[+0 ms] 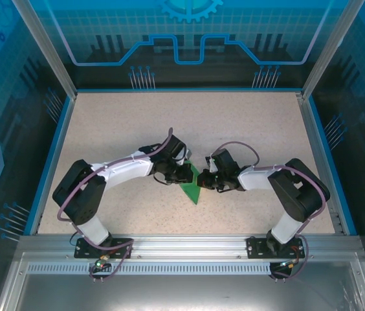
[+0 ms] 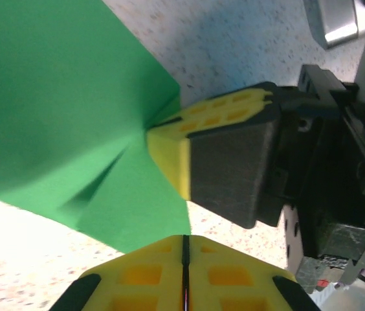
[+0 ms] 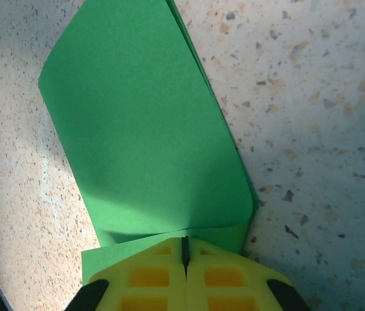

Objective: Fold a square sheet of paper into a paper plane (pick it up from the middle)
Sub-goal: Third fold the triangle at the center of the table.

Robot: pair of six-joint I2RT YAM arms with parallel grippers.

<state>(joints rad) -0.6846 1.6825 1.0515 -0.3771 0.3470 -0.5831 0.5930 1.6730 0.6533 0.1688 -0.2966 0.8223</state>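
Where the two arms meet at the middle of the speckled table (image 1: 247, 129), the square sheet of paper (image 1: 191, 186) (image 3: 150, 129), folded into bright green layers, is pinched from one side. One edge is clamped in the closed yellow pads of the right gripper (image 3: 184, 249), and the left gripper (image 2: 184, 243) is empty, its pads pressed together.

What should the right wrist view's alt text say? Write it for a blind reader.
A folded sheet of bright green paper is pinched at its near edge by the right gripper, its yellow fingers shut, with speckled beige tabletop behind it.
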